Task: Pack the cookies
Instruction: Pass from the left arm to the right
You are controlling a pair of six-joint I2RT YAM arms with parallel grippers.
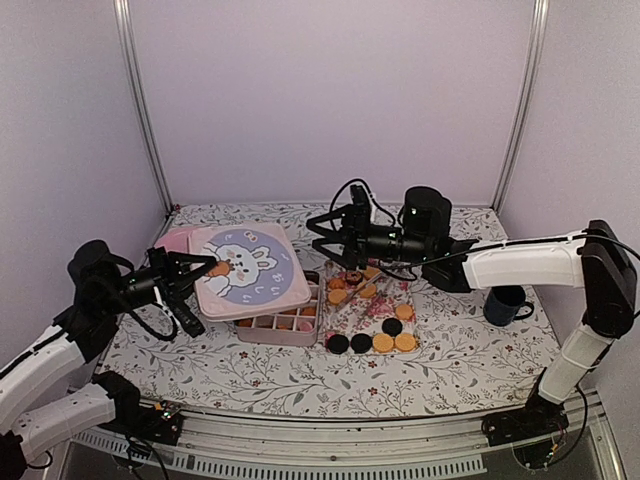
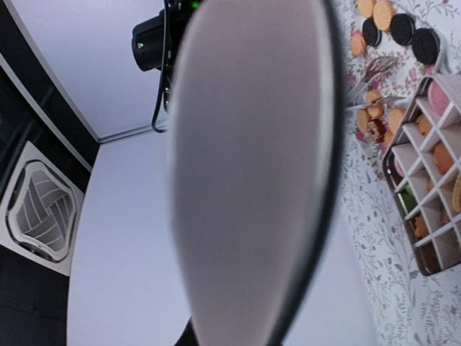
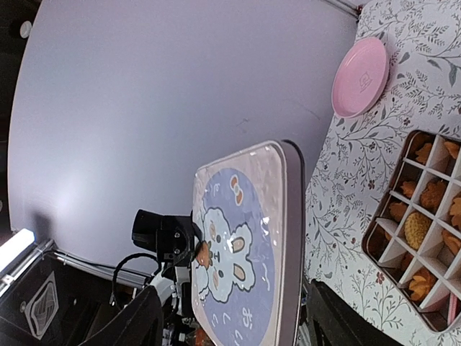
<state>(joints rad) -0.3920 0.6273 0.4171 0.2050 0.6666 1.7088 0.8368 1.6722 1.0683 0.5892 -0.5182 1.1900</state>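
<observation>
Mostly taken up by a flowery table (image 1: pixel 450 372), spread across the lower half of the top view. Next in size, a big square lid (image 1: pixel 250 270) with a bunny picture, left of the middle, tipped up on a slant above the box (image 1: pixel 275 338). Fills a broad upright band down the middle of the left wrist view with its plain underside; shows its bunny side low in the middle of the right wrist view. Then that box, cut into many little squares, flat on the table, poking out from under the lid's lower right edge. After that, a round pink plate (image 3: pixel 360 78), whole at the upper right of the right wrist view, only a peek of it behind the lid's upper left corner in the top view. Off at the right, a dark blue mug (image 1: pixel 503 305), standing up, well apart from the box. Then the left gripper (image 1: pixel 205 270), at the left of the top view: pinched shut on the lid's left edge, holding the lid on its slant. Then the right gripper (image 1: pixel 318 240), just above the middle of the frame, up in the air near the far end of the loose cookies (image 1: pixel 383 342): fingers spread wide, nothing between them. Smallest of all, those cookies: little round ones laid out just right of the box, mostly orange, three black near the lower end, a little pink in between. More of them down inside the squares of the box, mostly orange, seen best at the right edge of both wrist views.
</observation>
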